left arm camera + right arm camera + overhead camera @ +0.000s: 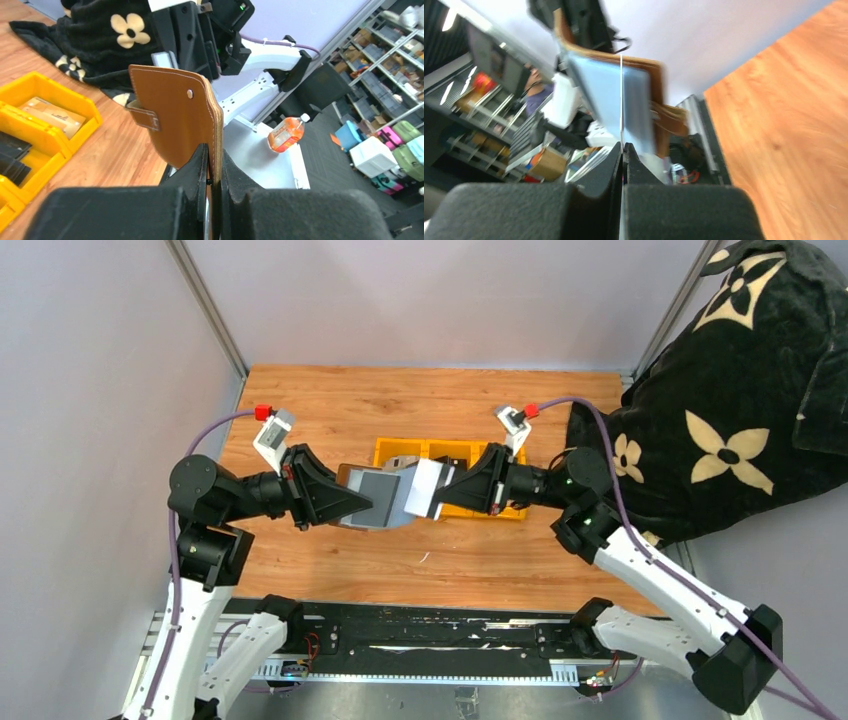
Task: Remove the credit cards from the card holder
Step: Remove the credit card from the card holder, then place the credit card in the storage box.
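Note:
My left gripper [358, 505] is shut on the edge of the card holder [381, 498] and holds it open above the table, silvery-grey inside facing up. In the left wrist view the card holder [177, 112] shows its brown outside, standing upright out of the left gripper [214, 167]. My right gripper [447, 490] is shut on a silvery-grey credit card [424, 488] right beside the holder. I cannot tell if its far end is still in a slot. In the right wrist view the card [611, 97] runs edge-on out of the right gripper [623, 148], with the holder [658, 75] behind it.
A yellow three-compartment bin [480, 452] stands just behind both grippers. In the left wrist view the bin [75, 97] holds a tan box [52, 116] and black boxes [12, 155]. A black flower-patterned blanket [730, 390] lies at the table's right edge.

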Controlling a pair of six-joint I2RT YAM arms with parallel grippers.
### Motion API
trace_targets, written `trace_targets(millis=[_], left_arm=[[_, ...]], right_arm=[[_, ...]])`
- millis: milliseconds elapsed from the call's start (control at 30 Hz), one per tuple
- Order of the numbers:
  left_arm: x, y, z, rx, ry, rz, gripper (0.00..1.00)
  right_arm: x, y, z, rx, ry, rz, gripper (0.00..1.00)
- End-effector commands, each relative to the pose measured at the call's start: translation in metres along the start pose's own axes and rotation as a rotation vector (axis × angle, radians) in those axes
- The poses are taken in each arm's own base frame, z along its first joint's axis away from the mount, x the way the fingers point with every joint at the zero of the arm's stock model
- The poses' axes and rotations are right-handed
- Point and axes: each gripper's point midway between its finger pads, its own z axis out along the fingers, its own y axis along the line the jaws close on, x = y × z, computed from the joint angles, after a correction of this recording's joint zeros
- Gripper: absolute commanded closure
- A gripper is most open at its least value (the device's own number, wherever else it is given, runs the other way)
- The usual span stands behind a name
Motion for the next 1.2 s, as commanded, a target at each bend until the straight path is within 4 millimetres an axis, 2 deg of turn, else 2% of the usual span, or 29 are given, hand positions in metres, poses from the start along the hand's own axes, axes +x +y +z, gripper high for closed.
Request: trace_targets(millis=[0, 100, 167, 267, 300, 333, 400, 633, 667, 800, 1000, 1033, 1067, 1100, 1167], left_arm=[[0.000, -0.006, -0.006, -0.013, 0.039, 0.145, 1.00], [0.005, -0.002, -0.011, -0.051, 0.073, 0.224, 1.00], [0.009, 0.000, -0.013, -0.074, 0.099, 0.227, 1.00], [0.014, 0.003, -0.016, -0.089, 0.130, 0.240, 1.00], [0.015, 0.003, -0.016, -0.091, 0.134, 0.244, 1.00], [0.015, 0.003, -0.016, -0.090, 0.133, 0.248, 1.00], [0.016, -0.002, -0.017, -0.075, 0.134, 0.262, 1.00], [0.020, -0.016, -0.021, -0.040, 0.132, 0.267, 1.00], [0.021, -0.018, -0.022, -0.038, 0.131, 0.272, 1.00], [0.026, -0.022, -0.024, -0.032, 0.137, 0.283, 1.00], [0.026, -0.026, -0.025, -0.023, 0.138, 0.294, 1.00], [0.025, -0.026, -0.025, -0.024, 0.137, 0.295, 1.00], [0.025, -0.026, -0.025, -0.022, 0.137, 0.294, 1.00], [0.025, -0.027, -0.025, -0.019, 0.137, 0.293, 1.00], [0.025, -0.028, -0.025, -0.014, 0.137, 0.296, 1.00]], right_arm=[[-0.016, -0.036, -0.032, 0.179, 0.008, -0.006, 1.00], [-0.027, -0.064, -0.049, 0.334, 0.016, -0.019, 1.00], [-0.034, -0.082, -0.053, 0.407, 0.022, -0.028, 1.00], [-0.029, -0.129, -0.051, 0.538, 0.073, 0.019, 1.00], [-0.030, -0.137, -0.049, 0.558, 0.080, 0.017, 1.00], [-0.026, -0.160, -0.046, 0.601, 0.098, 0.046, 1.00], [-0.020, -0.191, -0.037, 0.653, 0.130, 0.075, 1.00], [0.017, -0.289, 0.011, 0.828, 0.341, 0.142, 1.00], [0.015, -0.298, 0.019, 0.851, 0.351, 0.143, 1.00], [0.030, -0.345, 0.026, 0.950, 0.368, 0.202, 1.00], [0.041, -0.376, 0.040, 1.003, 0.381, 0.273, 1.00], [0.046, -0.380, 0.041, 0.998, 0.391, 0.291, 0.97], [0.047, -0.380, 0.046, 0.983, 0.389, 0.302, 0.91], [0.046, -0.380, 0.049, 0.970, 0.387, 0.309, 0.79], [0.035, -0.370, 0.056, 0.941, 0.374, 0.293, 0.64]])
